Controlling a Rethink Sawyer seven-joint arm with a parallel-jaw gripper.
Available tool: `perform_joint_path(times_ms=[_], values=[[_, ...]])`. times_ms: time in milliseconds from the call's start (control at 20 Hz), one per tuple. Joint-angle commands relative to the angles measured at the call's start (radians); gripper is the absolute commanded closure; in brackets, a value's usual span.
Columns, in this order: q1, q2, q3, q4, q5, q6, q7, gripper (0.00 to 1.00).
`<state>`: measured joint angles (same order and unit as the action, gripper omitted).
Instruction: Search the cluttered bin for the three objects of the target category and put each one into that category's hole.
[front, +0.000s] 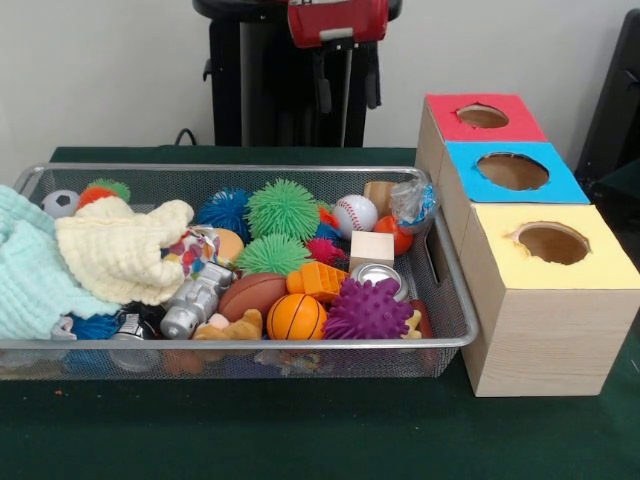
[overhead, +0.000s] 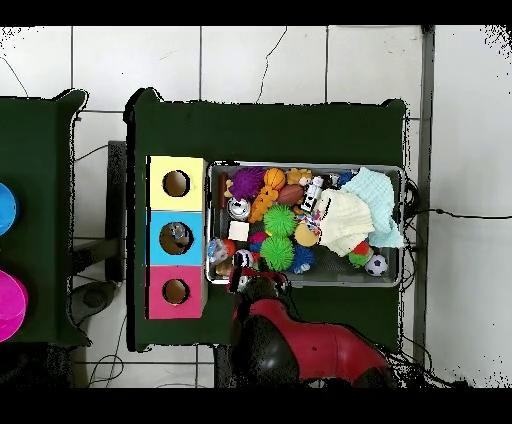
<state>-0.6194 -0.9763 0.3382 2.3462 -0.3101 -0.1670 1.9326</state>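
Note:
The wire mesh bin (front: 250, 168) stands on the green table, full of toys; it also shows in the overhead view (overhead: 330, 284). One translucent blue and white wrapper (front: 413, 203) lies in the bin's far right corner, next to the boxes; it shows in the overhead view (overhead: 219, 248) too. I see another wrapper inside the blue box's hole. My gripper (front: 347, 95) hangs empty above the table behind the bin's far rim, its fingers apart. In the overhead view it (overhead: 256, 283) sits at the bin's robot-side edge.
Three wooden boxes with holes stand right of the bin: red top (front: 482, 118), blue top (front: 512, 172), yellow top (front: 552, 243). Yellow cloth (front: 120, 250) and mint cloth (front: 30, 265) cover the bin's left end. Spiky balls, sport balls, a wooden cube (front: 371, 248) and a silver can (front: 378, 277) fill the rest.

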Motion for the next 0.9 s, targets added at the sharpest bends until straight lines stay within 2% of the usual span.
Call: perform_joint_path(times_ms=[50,200,550,900], values=[[0.002,0.189,-0.050,-0.172,-0.091,-0.165,0.071,0.00],[-0.002,0.266,-0.035,-0.205,-0.116,-0.225,0.085,0.00],[0.002,0.299,-0.034,-0.208,-0.124,-0.241,0.097,0.00],[-0.022,0.311,0.002,-0.197,-0.130,-0.191,0.110,0.00]])
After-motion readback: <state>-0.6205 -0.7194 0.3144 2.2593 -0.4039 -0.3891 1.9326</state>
